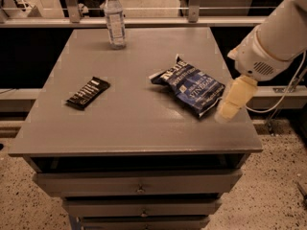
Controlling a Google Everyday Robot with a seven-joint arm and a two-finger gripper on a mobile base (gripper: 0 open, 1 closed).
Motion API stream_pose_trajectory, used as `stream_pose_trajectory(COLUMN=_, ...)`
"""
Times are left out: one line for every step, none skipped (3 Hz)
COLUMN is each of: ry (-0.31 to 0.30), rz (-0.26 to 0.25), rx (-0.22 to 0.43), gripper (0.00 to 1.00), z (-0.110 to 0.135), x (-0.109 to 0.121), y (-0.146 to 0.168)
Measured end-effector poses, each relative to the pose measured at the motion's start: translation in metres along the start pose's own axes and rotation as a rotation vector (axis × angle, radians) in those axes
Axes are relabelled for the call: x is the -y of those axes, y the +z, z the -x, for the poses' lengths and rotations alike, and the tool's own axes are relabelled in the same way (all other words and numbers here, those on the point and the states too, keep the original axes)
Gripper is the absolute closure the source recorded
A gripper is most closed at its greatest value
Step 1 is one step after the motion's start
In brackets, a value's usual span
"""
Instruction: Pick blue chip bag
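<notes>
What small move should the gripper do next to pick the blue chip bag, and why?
Probably a short shift leftward, to come above the crinkled dark-blue foil chip bag. The cream-coloured gripper hangs at the grey table's right edge, just beside the bag's right corner, not over its middle.

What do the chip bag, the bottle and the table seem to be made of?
Blue chip bag: likely foil or plastic film, glossy, crinkled. Bottle: clear plastic, see-through, capped. Table: probably painted metal or laminate, smooth grey, faint sheen. The gripper hangs close beside the bag.
</notes>
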State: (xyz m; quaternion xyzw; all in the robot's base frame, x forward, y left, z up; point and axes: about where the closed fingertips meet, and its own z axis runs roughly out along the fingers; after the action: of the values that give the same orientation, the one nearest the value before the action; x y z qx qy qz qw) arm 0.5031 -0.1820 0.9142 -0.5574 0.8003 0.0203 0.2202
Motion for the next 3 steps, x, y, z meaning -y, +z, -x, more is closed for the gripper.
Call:
stream_pose_trajectory(ry=0.045, rz=-0.03, rx=0.062, gripper=0.0, z=0.007, x=0.016, y=0.026)
stream_pose_trajectory(ry=0.083, rz=-0.046, rx=0.12, gripper=0.0, z=0.017, x=0.032, y=0.049)
stream_pose_trajectory(ry=0.117, rz=-0.028, rx=0.173, gripper=0.0, z=0.031, x=0.041, y=0.075)
